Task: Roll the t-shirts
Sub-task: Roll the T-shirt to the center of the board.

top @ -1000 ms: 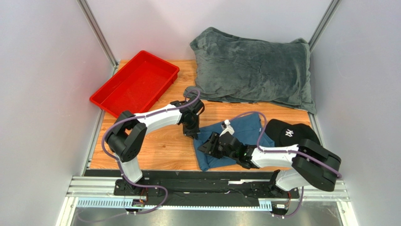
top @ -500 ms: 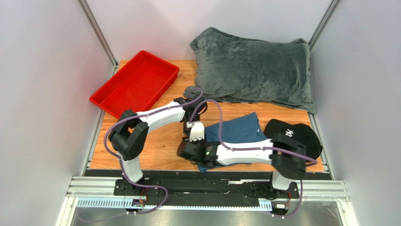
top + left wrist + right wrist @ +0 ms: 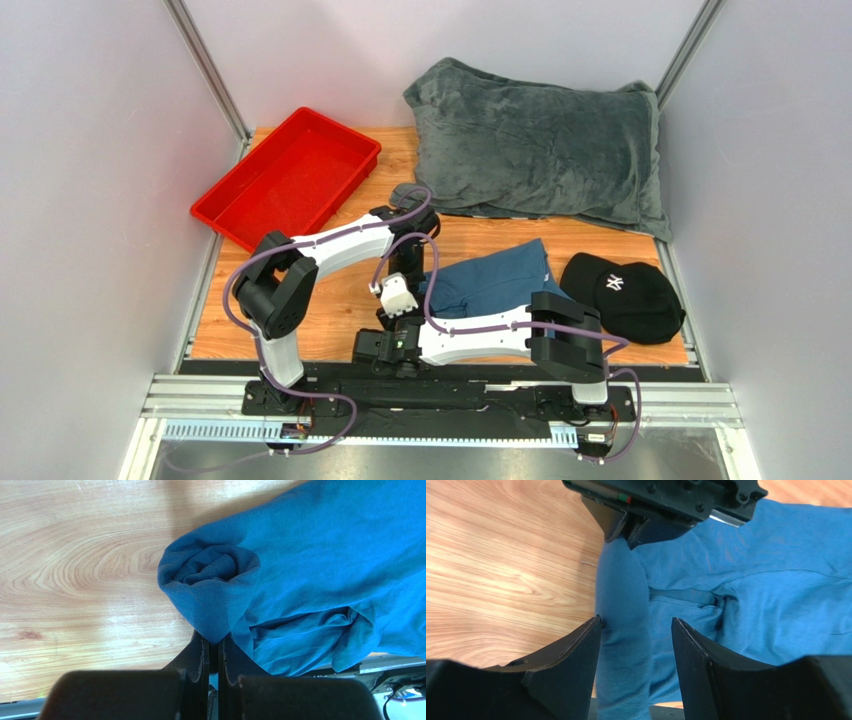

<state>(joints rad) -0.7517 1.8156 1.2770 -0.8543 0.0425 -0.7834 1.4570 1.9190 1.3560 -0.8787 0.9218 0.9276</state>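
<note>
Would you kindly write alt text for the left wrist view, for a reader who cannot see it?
The left gripper, shut, pinches the rolled end of a teal-blue t-shirt on a wooden table; the rest of the shirt lies rumpled to the right.

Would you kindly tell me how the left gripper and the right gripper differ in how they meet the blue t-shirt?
The left gripper is shut, pinching a fold of the t-shirt; the right gripper is open, its jaws straddling the rolled edge without clamping it. The left gripper reaches in from the far side, the right gripper from the near side. Both are at the same rolled edge.
</note>
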